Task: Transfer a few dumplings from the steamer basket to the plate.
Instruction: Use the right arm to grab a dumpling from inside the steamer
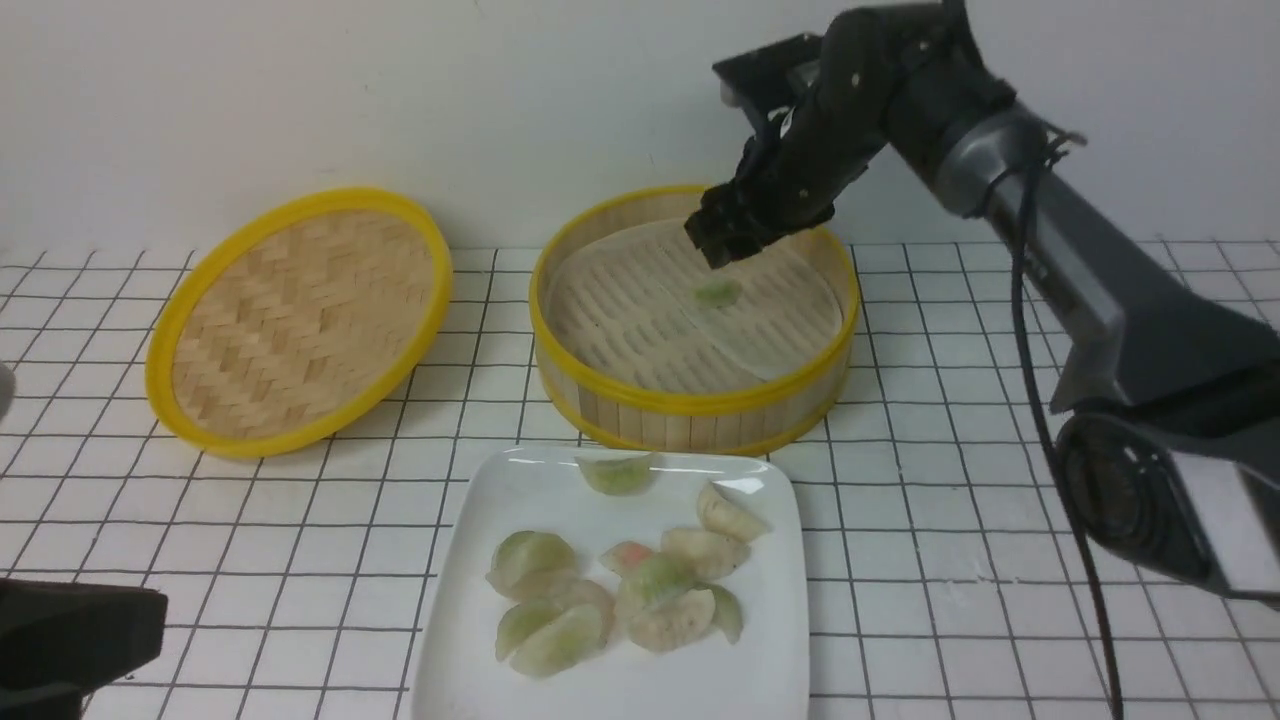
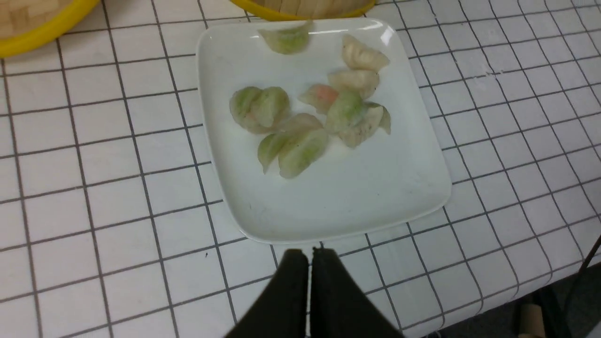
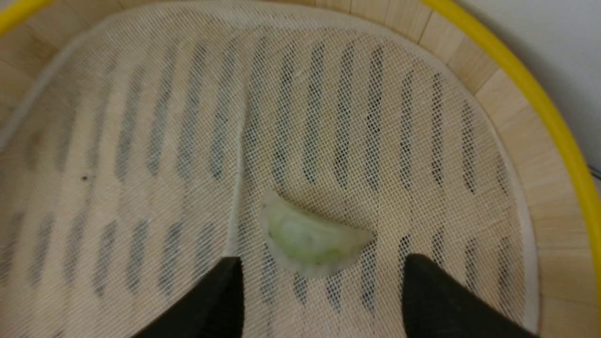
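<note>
Right wrist view: my right gripper (image 3: 324,263) is hovering, jaws spread, over the lone dumpling (image 3: 312,239) lying in the steamer basket (image 3: 554,122). Closing too low, I am risking snagging the mesh liner (image 3: 141,141); too hard, squashing the soft skin.

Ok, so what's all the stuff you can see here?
Plate: one, white, nearest the robot.
Dumplings on the plate: roughly ten, overlapping, pale green, some pinkish.
Dumpling in the basket: one, green, on the liner.
Steamer basket: one, bamboo with yellow rims, behind the plate.
Lid: one, woven, yellow rim, left of the basket.
Table: white, dark grid.
Left gripper: black, shut, empty, robot-side of the plate.
Right gripper: black, open, above the basket dumpling.
</note>
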### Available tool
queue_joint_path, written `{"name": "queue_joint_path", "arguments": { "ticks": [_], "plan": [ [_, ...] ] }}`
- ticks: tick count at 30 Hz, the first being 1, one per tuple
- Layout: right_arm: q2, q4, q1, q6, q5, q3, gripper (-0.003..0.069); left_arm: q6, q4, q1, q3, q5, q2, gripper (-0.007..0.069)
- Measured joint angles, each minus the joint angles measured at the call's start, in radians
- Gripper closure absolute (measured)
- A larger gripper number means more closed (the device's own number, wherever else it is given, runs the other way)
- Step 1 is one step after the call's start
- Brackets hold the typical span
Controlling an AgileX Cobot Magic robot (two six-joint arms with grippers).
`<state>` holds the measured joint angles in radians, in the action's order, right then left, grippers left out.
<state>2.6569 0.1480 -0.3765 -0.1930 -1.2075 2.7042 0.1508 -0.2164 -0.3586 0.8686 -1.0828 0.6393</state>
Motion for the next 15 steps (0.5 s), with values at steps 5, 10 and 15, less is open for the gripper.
{"name": "queue_joint_path", "arguments": {
  "ticks": [5,10,15],
  "plan": [
    [0.074,0.001,0.0,-0.019,0.092,0.0,0.0102,0.036,0.005,0.0,0.0,-0.015,-0.001,0.0631],
    [0.08,0.005,0.0,-0.088,0.144,0.002,0.0089,0.043,0.018,0.0,0.0,-0.019,-0.001,0.0631],
    [0.085,0.025,0.0,-0.145,0.148,0.002,0.0148,0.07,0.04,0.0,0.0,-0.019,-0.001,0.0631]
  ]
}}
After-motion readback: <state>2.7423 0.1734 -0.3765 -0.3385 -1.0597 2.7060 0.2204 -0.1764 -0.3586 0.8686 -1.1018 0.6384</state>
